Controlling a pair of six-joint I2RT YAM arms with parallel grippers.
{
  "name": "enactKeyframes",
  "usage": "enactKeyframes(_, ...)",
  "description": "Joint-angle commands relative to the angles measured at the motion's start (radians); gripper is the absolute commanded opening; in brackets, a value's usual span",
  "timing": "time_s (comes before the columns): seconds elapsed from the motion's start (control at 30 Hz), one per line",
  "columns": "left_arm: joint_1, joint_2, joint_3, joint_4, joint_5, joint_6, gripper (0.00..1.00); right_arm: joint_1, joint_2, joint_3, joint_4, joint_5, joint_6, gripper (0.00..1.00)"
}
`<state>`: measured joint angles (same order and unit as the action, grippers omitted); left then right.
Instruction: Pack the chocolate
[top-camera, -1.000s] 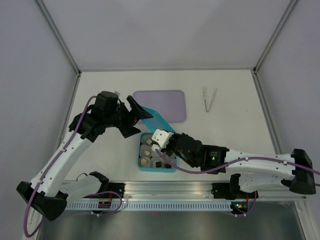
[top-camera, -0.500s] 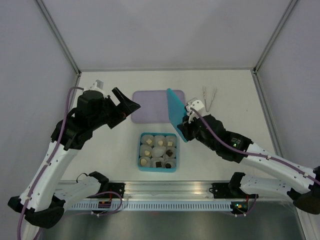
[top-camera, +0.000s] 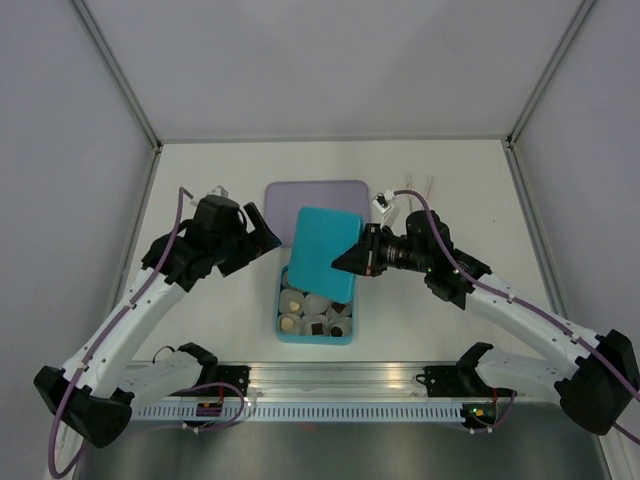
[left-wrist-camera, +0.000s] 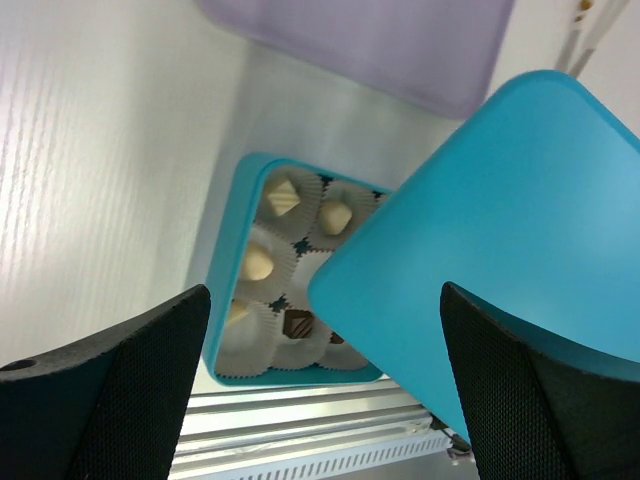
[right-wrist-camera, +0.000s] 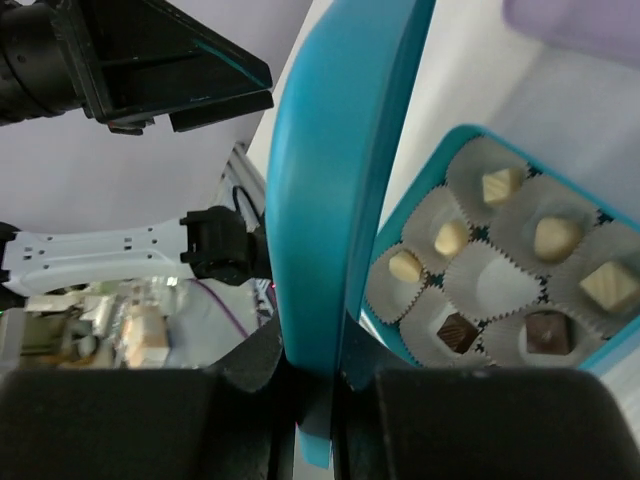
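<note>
Right claw (top-camera: 352, 262) is clamped on the flat teal plastic lid (top-camera: 325, 250), tilted over the square teal box (top-camera: 315, 340) where the tiny cream and dark-brown chocolates (right-wrist-camera: 548, 238) sit, just below. Left claw (top-camera: 265, 232) is wide open nearby.

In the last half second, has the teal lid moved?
Yes: the lid swung from the right edge of the tray down over the far row of the box.

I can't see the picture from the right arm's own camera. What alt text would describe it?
A turquoise lid, seen edge-on, is gripped at its lower edge by the right pincer. Beyond it lies an open turquoise box holding cream and dark chocolates in white paper cups.
</note>
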<state>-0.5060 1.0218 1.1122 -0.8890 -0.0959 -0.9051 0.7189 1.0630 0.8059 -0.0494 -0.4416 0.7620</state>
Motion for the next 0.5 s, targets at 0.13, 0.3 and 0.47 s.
enactKeyframes(0.13,0.004,-0.077,-0.136,0.027,0.013,0.006,0.99,-0.030,0.081,-0.125,0.381,-0.252,0.255,0.00)
enactKeyframes(0.3,0.003,-0.095,-0.216,0.058,0.044,-0.008,1.00,-0.032,0.103,-0.186,0.494,-0.256,0.327,0.01)
enactKeyframes(0.47,0.004,-0.074,-0.255,0.085,0.074,-0.009,1.00,-0.032,0.155,-0.218,0.566,-0.279,0.361,0.00)
